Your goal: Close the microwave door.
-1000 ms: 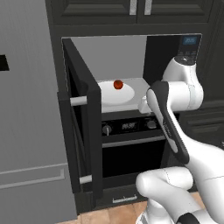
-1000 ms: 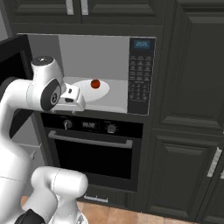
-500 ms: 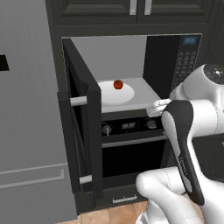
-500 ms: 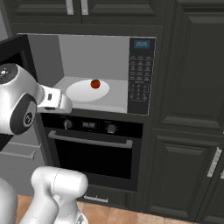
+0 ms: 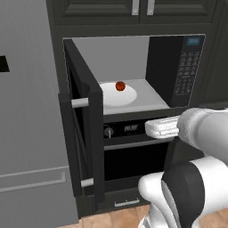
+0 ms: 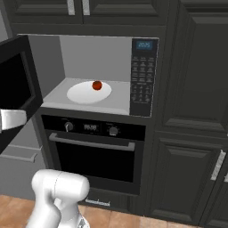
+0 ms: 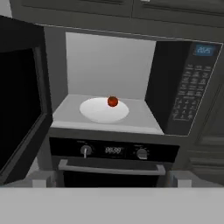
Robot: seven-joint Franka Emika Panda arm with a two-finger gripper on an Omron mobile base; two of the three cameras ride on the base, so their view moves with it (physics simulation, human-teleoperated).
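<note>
The microwave door stands swung wide open on its left hinge, edge-on in the left base view, with its dark bar handle jutting out from the outer face; in the hand view the door fills the 9 o'clock side, its dark glass turned toward the cavity. The microwave sits built into dark cabinetry, its grey interior exposed. A white turntable plate lies on the cavity floor, and 1 small red round thing rests on the plate toward its back edge, at about 1 o'clock from the plate's middle. The keypad panel runs down the 3 o'clock side of the cavity, topped by a blue display. Directly below, at 6 o'clock from the microwave, is the oven with 2 knobs, a small readout and a horizontal handle. A tall grey refrigerator stands at 9 o'clock of the open door in the left base view. The white arm reaches across in front of the oven's control strip, its hand at 4 o'clock from the plate and well apart from the door. I cannot tell how far the gripper is open, and nothing is seen in it.
</note>
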